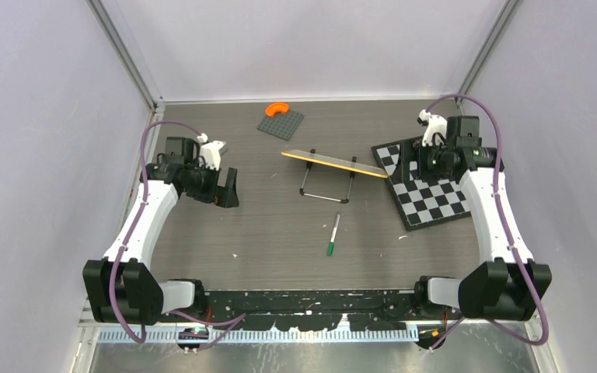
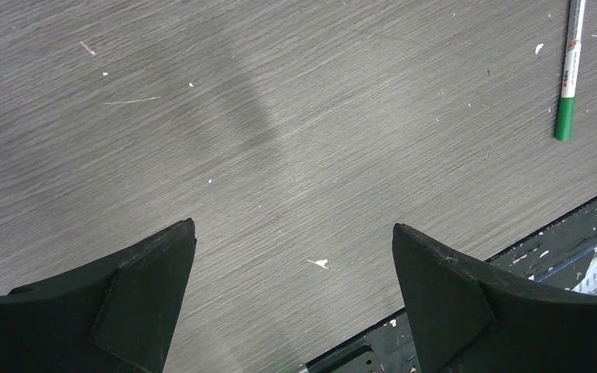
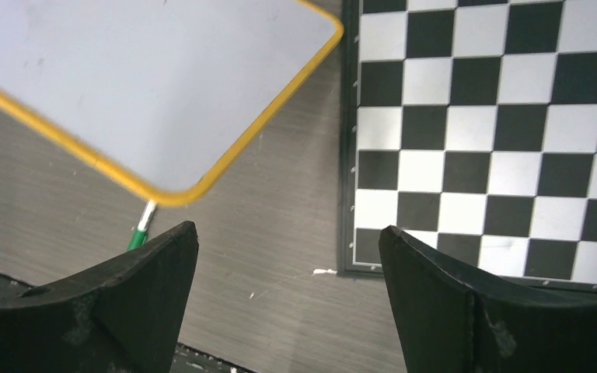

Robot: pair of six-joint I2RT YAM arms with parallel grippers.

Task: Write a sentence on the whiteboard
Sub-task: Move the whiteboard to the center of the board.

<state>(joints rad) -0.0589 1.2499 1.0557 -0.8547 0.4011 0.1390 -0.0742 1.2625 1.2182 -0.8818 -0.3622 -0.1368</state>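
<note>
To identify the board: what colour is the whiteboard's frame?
The whiteboard has an orange-yellow frame, clearest in the right wrist view.

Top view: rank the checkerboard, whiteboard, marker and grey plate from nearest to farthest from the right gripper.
1. Checkerboard, directly beneath the right gripper.
2. Whiteboard, just to its left.
3. Marker, left, toward the near edge.
4. Grey plate, far left at the back.
</note>
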